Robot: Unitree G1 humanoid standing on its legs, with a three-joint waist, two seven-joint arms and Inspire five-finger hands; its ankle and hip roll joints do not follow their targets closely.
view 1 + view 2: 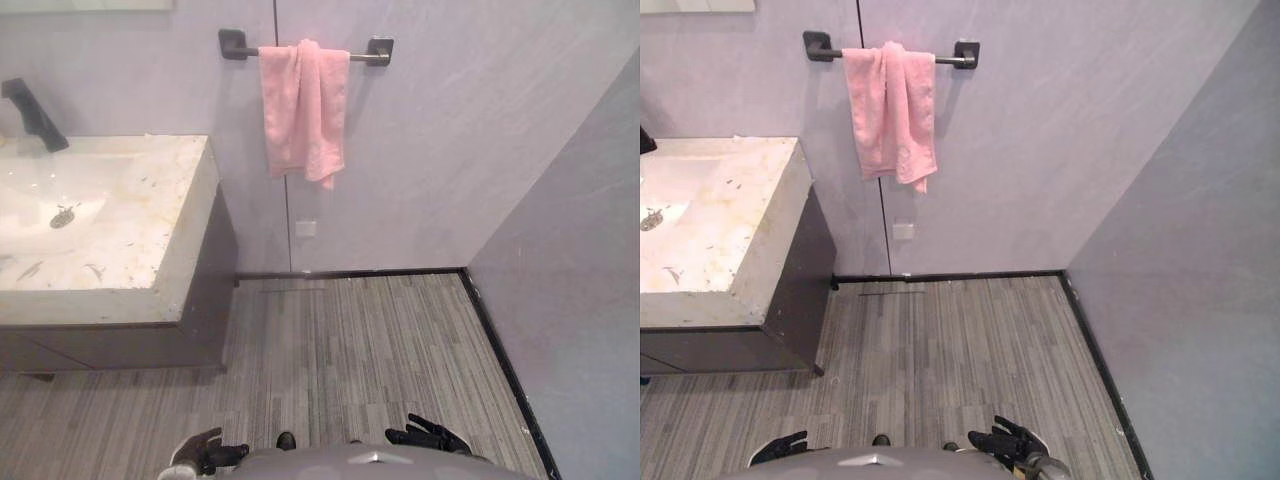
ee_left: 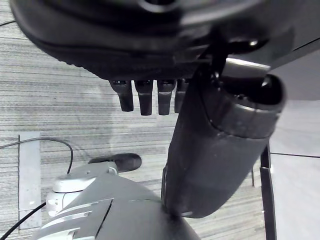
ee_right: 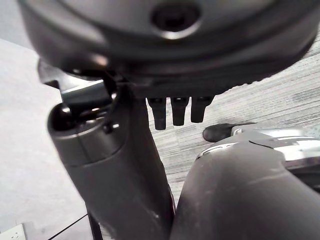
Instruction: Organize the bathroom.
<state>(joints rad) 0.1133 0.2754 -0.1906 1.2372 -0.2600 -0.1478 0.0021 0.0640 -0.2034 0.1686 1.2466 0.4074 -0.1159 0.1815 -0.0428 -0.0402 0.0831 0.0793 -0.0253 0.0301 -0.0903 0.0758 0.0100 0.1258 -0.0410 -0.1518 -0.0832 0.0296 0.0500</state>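
Pink towel (image 1: pixel 304 108) hangs over the dark wall bar (image 1: pixel 370 57), bunched around the bar's middle, lower corners uneven, hanging free against the pale wall. A small white socket plate (image 1: pixel 306 228) sits on the wall below it, just above the black skirting.

To my left, the stone-topped vanity (image 1: pixel 170 240) with its sunken basin (image 1: pixel 30 205). The left eye view takes in the black tap (image 1: pixel 32 114) and the drain (image 1: pixel 63 215); the right eye view cuts the tap to a sliver at the frame edge and gives more of the grey side wall (image 1: pixel 1200 270) on my right.

Striped grey floor (image 1: pixel 350 340) runs from the vanity to the side wall.

My left hand (image 1: pixel 208 452) sits low at my side, well away from the towel. Its wrist view shows my fingers (image 2: pixel 142 97) straight, side by side, pointing at the floor, thumb alongside, nothing between them.

My right hand (image 1: pixel 1002 440) is low on the other side, fingers (image 3: pixel 172 111) likewise straight and relaxed, holding nothing.
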